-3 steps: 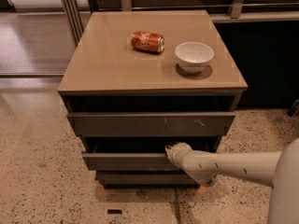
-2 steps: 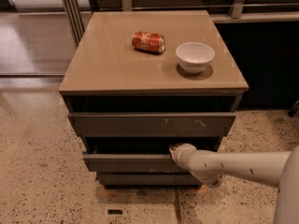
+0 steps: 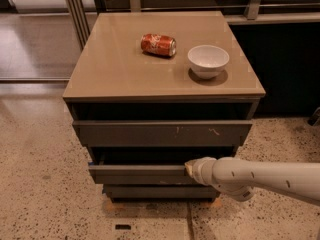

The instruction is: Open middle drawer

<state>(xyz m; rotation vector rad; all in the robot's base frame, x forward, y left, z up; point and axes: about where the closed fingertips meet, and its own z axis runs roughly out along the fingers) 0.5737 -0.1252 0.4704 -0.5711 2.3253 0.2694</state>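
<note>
The middle drawer (image 3: 140, 174) is a dark grey-brown flat front with a small blue tab (image 3: 92, 163) at its left end. It sits below the widest front with white scratch marks (image 3: 162, 133) and above the narrowest front (image 3: 155, 191). It stands pulled out a little, with a dark gap above it. My gripper (image 3: 190, 168) is at the top edge of the middle drawer's front, towards its right end. My white arm (image 3: 260, 178) reaches in from the right.
A red soda can (image 3: 158, 44) lies on its side on the tan cabinet top (image 3: 115, 69), and a white bowl (image 3: 208, 60) stands beside it. Speckled floor lies in front. Metal railings and a dark wall stand behind.
My gripper has moved slightly right and towards the camera. The middle drawer front is still where it was.
</note>
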